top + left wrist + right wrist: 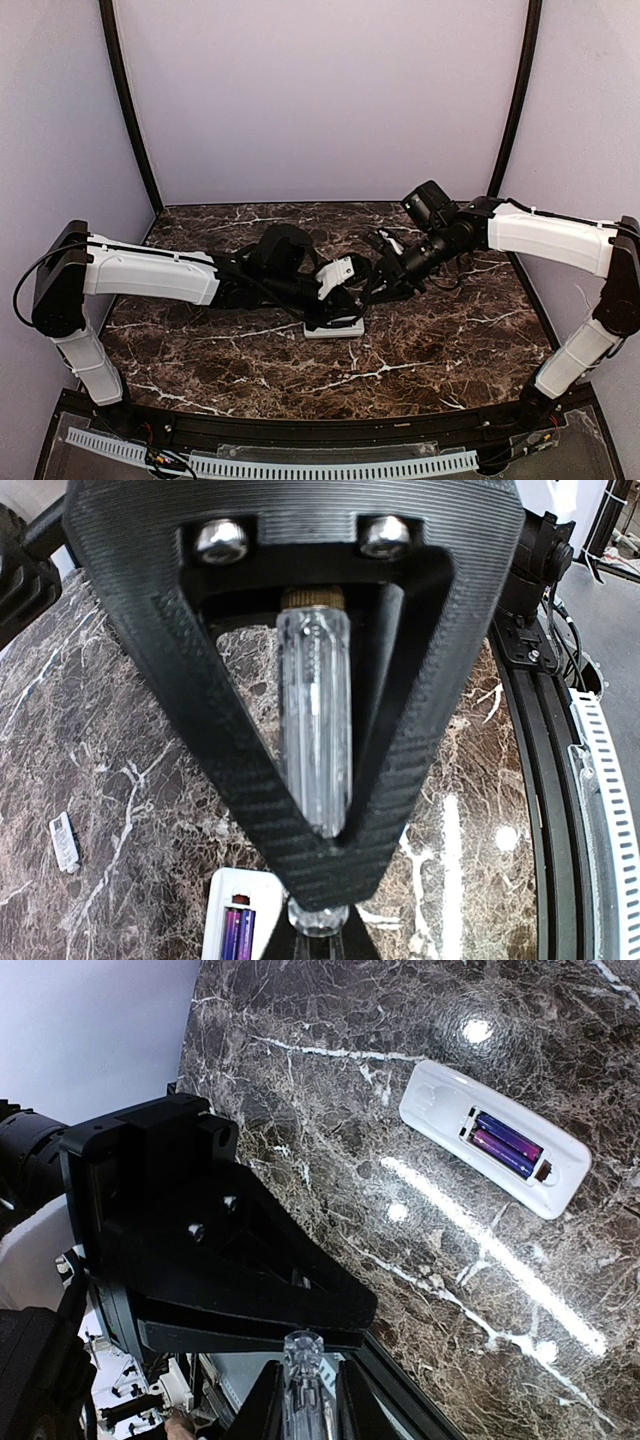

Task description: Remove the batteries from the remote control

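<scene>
The batteries (507, 1144) sit side by side in the open recess of the remote control (432, 1095), which lies back-up on the marble table (300, 1020). The left gripper (320, 870) hangs well above the remote's end, clamped on a clear-handled tool (315, 740). The right gripper (305, 1410) is closing on that tool's far end, off to the remote's side. A small grey cover (65, 842) lies well apart.

Left gripper (320, 945), right gripper (305, 1410) and screwdriver (315, 730) crowd above the remote control (495, 1138).
</scene>
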Robot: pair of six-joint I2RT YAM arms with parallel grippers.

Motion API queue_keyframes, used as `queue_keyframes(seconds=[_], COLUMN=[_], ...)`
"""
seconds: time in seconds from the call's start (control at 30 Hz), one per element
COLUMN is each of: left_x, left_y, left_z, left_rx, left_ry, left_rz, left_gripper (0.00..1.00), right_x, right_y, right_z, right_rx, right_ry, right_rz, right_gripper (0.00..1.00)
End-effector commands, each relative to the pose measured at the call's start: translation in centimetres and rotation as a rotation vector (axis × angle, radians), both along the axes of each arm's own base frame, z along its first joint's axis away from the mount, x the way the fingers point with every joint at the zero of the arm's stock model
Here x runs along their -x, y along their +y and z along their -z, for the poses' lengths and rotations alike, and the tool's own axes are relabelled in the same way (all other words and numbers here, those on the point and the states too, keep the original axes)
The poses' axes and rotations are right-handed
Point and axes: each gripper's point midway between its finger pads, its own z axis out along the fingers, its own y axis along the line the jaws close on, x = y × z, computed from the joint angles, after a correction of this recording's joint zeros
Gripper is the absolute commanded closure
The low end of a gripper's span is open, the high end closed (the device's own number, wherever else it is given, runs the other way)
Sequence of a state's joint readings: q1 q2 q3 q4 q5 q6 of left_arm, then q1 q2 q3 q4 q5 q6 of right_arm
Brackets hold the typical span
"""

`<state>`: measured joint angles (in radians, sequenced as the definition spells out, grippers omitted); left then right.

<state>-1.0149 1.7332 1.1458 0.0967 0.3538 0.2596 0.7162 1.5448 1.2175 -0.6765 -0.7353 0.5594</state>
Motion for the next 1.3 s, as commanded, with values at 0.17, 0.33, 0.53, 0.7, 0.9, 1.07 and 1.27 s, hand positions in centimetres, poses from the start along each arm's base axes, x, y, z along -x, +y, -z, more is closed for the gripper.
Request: queue_keyframes(seconds=[0.17,0.33,0.53,0.7,0.9,1.07,1.27], left_x=[0.0,-0.1,-0.3,-0.2,-0.2,-0.7,-2.1], left_y=[-0.4,-0.4,-0.2,0.8,2.8,4.5,6.7], left_z=[-1.3,-1.4,-1.7,-2.0,-1.8,-1.6,-2.7], left_rx=[0.024,0.025,0.027,0.035,0.024,0.011,0.033], left_ry=[-0.009,-0.011,-0.021,-0.039,-0.079,-0.107,-0.167], left_rz=[0.0,-0.003,-0.022,-0.05,-0.094,-0.168,-0.301], left_gripper=[1.0,1.0,0.79,0.35,0.02,0.01,0.01], right_x=[-0.8,-0.4,-0.2,-0.2,-0.8,-1.6,-3.1], right_y=[0.9,0.9,0.6,0.0,-0.9,-1.4,-3.0], right_z=[-0.9,-0.7,-0.6,-0.2,0.3,0.1,2.0], right_rx=[-0.018,-0.019,-0.006,0.034,0.099,0.142,0.25], right_ry=[-0.043,-0.035,-0.05,-0.071,-0.106,-0.16,-0.214], right_rz=[0.006,-0.003,-0.004,0.003,0.018,0.04,0.1], right_gripper=[0.93,1.0,1.0,1.0,1.0,1.0,1.0])
